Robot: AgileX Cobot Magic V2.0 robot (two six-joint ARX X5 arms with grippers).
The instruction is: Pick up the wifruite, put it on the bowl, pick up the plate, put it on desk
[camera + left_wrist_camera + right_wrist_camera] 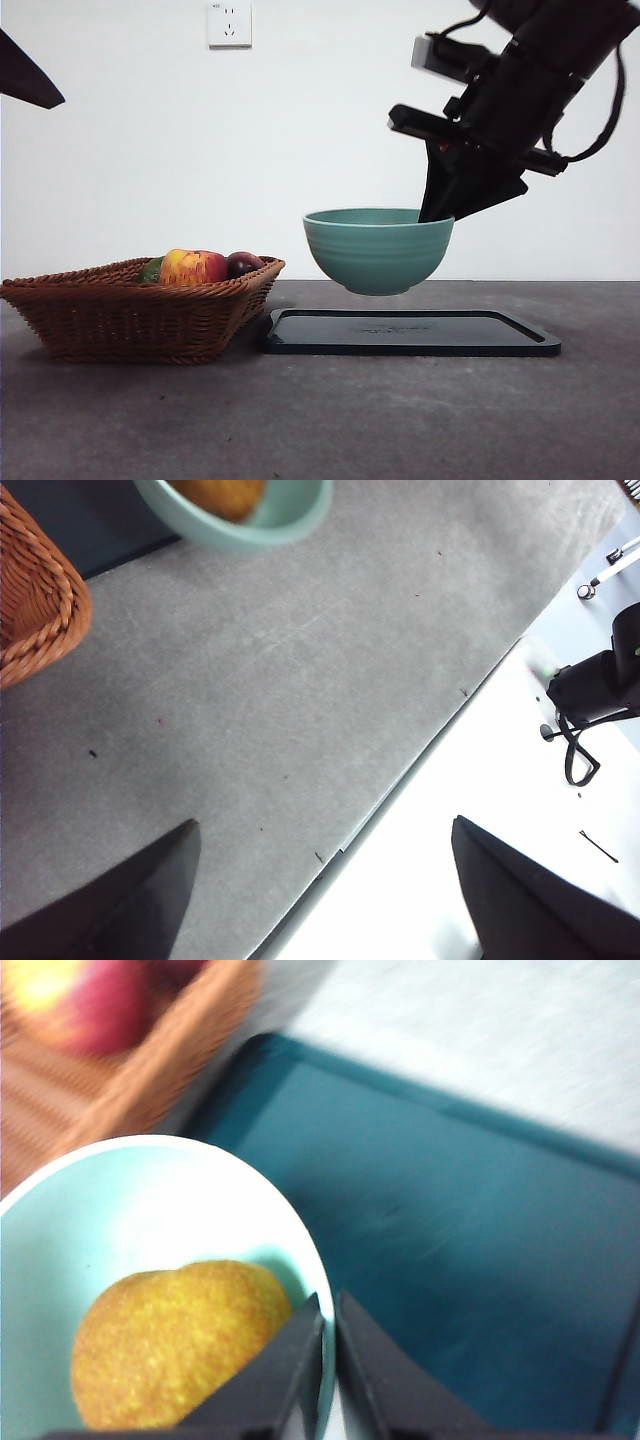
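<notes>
Bowl (378, 249) rim — pinched between right fingers (275, 1380)

From the front, the bowl's (378, 250) wall hides the yellow-orange fruit (175, 1345) and the right pincer's (328, 1360) tips. The right wrist picture is blurred; beyond that pincer, its edge crops the apple (75, 1000) and wicker basket (150, 1080).

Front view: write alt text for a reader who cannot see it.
A black right gripper grips the rim of a ridged teal-green ceramic bowl, holding it in the air above a flat dark rectangular tray on the dark grey-brown desk. To one side, a brown wicker basket holds a red-yellow apple and a dark purple fruit.
</notes>
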